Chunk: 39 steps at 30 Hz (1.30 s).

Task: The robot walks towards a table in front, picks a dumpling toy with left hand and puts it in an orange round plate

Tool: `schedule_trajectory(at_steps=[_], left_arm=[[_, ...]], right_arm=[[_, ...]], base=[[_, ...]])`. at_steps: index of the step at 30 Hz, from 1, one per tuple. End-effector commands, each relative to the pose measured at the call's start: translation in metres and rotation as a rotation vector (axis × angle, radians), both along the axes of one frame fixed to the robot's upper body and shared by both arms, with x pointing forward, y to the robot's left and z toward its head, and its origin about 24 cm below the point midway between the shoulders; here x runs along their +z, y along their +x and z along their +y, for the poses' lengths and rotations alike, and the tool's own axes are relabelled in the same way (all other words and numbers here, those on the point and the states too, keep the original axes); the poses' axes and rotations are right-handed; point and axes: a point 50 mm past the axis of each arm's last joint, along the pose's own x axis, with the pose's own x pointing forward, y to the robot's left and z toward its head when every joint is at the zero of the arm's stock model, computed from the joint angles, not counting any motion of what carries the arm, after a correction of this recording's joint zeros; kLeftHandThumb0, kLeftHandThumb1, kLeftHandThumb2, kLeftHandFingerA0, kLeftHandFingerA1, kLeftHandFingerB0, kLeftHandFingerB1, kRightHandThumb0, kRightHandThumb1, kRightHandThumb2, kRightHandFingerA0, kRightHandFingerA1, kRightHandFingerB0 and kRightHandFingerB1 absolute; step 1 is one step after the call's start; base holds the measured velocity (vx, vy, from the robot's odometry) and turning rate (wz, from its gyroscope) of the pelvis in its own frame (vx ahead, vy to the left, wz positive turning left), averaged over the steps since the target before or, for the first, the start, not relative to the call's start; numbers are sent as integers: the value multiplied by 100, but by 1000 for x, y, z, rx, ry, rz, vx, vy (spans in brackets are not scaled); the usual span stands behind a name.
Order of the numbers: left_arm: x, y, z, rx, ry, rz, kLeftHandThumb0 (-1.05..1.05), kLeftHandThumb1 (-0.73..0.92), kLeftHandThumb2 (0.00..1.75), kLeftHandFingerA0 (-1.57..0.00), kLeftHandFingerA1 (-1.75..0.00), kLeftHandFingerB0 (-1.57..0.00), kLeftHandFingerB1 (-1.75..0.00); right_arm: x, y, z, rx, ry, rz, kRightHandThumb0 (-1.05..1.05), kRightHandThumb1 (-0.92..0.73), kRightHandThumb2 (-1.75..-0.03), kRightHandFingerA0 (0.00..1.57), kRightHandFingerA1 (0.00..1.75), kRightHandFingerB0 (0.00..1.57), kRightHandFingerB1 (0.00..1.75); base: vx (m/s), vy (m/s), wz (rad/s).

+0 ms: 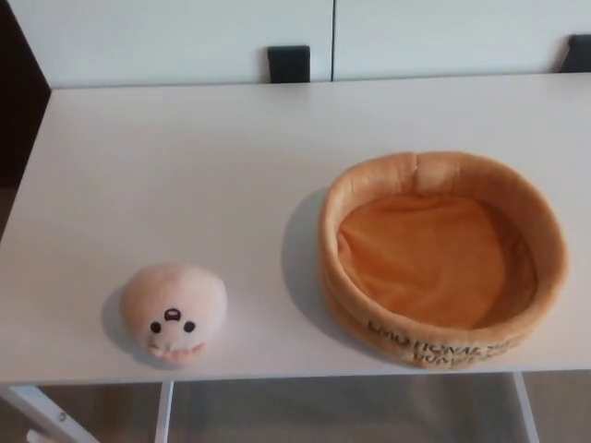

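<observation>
The head view shows a white table (185,166) from above. No part of the robot appears in the frame; neither the left hand nor the right hand is visible, so their finger state cannot be determined.

The dumpling toy (174,314) rests on the tabletop near the front edge, on the left side of the view. It is a round, pale pink plush item with two dark eyes and a small dark mark between them, face turned toward the camera. Nothing touches it.

The orange round plate (545,268) sits on the right side of the table, well apart from the toy. It is a soft fabric basin with a raised padded wall and an orange inner floor. Dark lettering runs along its front outer wall; the text is partly blurred. The plate interior holds nothing.

Behind the table stands a white panel (166,37), with two dark rectangular pieces (289,63) at its lower edge. White table legs (42,415) are visible below the front edge.
</observation>
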Motion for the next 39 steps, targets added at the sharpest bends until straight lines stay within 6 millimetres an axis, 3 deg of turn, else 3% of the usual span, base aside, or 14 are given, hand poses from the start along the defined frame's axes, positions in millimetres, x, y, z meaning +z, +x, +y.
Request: schedule_trajectory(at_steps=[1, 7, 15, 17, 19, 26, 29, 30, 31, 32, 36, 37, 38, 39], left_arm=[[14, 5, 2, -44, -25, -141, -40, 53, 56, -46, -39, -34, -32], [26, 5, -3, -98, -29, -228, -39, 52, 56, -46, -40, -35, -32], [93, -11, -25, -344, -67, -461, -49, 39, 70, -39, -49, -32, -42], [142, -24, -42, -484, -143, -645, -53, 39, 69, -37, -46, -34, -42], [165, -27, -47, -527, -172, -719, -56, 39, 71, -38, -46, -31, -42], [240, -23, -63, -626, -208, -1001, -52, 44, 54, -39, -34, -39, -33], [279, -15, -65, -680, -120, -1222, -53, 46, 54, -31, -33, -28, -30], [292, -10, -65, -700, -108, -1297, -26, 28, 86, -9, -51, -9, -50], [304, -6, -66, -722, -95, -1370, -26, 28, 86, -9, -51, -9, -50], [313, 0, -68, -741, -101, -1421, -55, 39, 67, -21, -40, -16, -38], [339, 22, -77, -801, -115, -1480, -28, 24, 84, -8, -51, -8, -51], [350, 32, -81, -851, -63, -1476, -52, 45, 53, -21, -30, -17, -30], [357, 39, -84, -885, -46, -1485, -27, 21, 81, -6, -51, -6, -50], [361, 45, -87, -907, -57, -1499, -27, 21, 81, -6, -51, -6, -50]], right_arm=[[-1, -4, 0, -7, 8, 6, -46, -59, -83, 63, 61, 33, 45], [-1, -6, 1, 11, 11, 14, -48, -60, -83, 60, 56, 33, 44], [0, -5, -2, -10, -6, 30, -47, -58, -83, 62, 59, 34, 45], [-1, -7, -3, -35, 10, 26, -47, -60, -83, 60, 56, 34, 45], [-1, -8, -2, -31, 11, 29, -38, -68, -61, 67, 52, 38, 33], [-3, -11, 0, -35, -5, 47, -38, -68, -61, 68, 51, 38, 33], [-2, -11, -2, -39, -13, 47, -38, -69, -61, 68, 53, 40, 33], [-2, -11, -2, -40, -14, 44, -38, -67, -60, 69, 54, 40, 33], [-2, -11, -3, -40, -15, 43, -38, -67, -60, 69, 54, 40, 33], [-2, -11, -3, -41, -14, 46, -45, -58, -81, 64, 59, 35, 45], [-3, -17, -2, -36, -8, 54, -36, -68, -60, 69, 57, 40, 33], [-3, -18, -2, -33, -4, 54, -38, -68, -61, 69, 61, 39, 33], [-3, -19, -2, -32, -2, 55, -38, -70, -60, 68, 55, 40, 34], [-3, -20, -2, -33, -1, 56, -38, -70, -60, 68, 55, 40, 34]], base=[[53, 116, -12], [80, 171, 3], [-1, -13, 7], [-4, -42, 4], [0, 0, 0], [0, 0, 0], [0, 0, 0], [0, 0, 0], [0, 0, 0], [0, 0, 0], [0, 0, 0], [0, 0, 0], [0, 0, 0], [0, 0, 0]])
